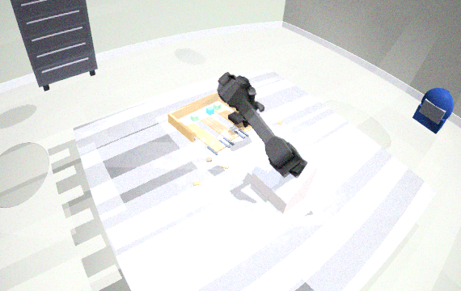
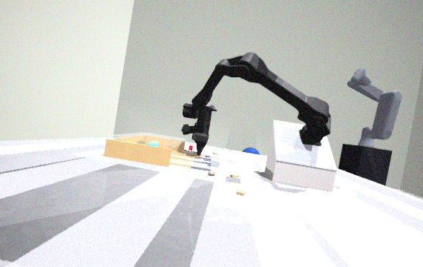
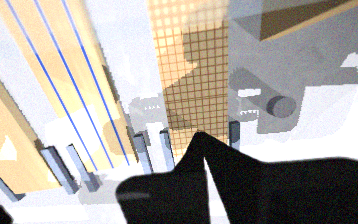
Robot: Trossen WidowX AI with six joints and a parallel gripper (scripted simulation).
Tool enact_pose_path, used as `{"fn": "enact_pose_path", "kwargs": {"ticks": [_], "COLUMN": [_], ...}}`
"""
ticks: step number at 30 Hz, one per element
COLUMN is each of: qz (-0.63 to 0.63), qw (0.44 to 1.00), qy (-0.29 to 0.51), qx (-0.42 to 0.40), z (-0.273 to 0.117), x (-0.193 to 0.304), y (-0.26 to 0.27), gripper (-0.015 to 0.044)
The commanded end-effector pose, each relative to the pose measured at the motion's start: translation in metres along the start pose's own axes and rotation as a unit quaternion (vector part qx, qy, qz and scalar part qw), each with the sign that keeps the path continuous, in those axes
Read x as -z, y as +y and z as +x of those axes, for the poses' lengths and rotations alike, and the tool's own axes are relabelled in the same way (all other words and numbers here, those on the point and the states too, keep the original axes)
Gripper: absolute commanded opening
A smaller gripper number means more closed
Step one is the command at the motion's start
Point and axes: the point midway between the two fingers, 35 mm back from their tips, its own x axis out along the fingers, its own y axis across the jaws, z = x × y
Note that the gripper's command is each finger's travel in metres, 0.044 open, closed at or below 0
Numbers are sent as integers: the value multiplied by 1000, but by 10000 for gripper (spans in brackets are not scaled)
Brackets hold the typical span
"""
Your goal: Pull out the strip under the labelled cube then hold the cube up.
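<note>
The wooden tray [image 1: 182, 128] [image 2: 137, 152] holds a cyan cube [image 1: 210, 111] [image 2: 152, 144] and two pale green cubes [image 1: 195, 118] [image 1: 217, 107]; no label is readable. Strips stick out of its front: a checkered strip [image 3: 195, 80], a strip with blue lines [image 3: 80, 75] and a plainer strip [image 3: 20, 165] at the left. Blue-grey side pieces flank their outer ends. Which strip bears which cube is unclear. My gripper [image 2: 199, 153] [image 3: 199, 136] is shut and empty, pointing down, its tips over or at the checkered strip's outer end. The arm hides part of the tray in the top view.
A pale box with a sloped top [image 1: 268, 194] [image 2: 304, 176] stands by the arm's base. A small brown stone [image 1: 209, 159] [image 2: 211, 173] and wooden bits [image 1: 196, 183] [image 2: 241, 192] lie in front of the tray. A red piece [image 2: 191, 147] shows behind my gripper.
</note>
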Motion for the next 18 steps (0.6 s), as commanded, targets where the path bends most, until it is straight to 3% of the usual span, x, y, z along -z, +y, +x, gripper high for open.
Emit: {"fn": "enact_pose_path", "kwargs": {"ticks": [1,18], "qz": [1,1], "qw": [1000,1000], "qy": [-1,-1], "qx": [-2,-2], "z": [1,3], "x": [-1,1], "y": [1,1], "gripper": [0,0]}}
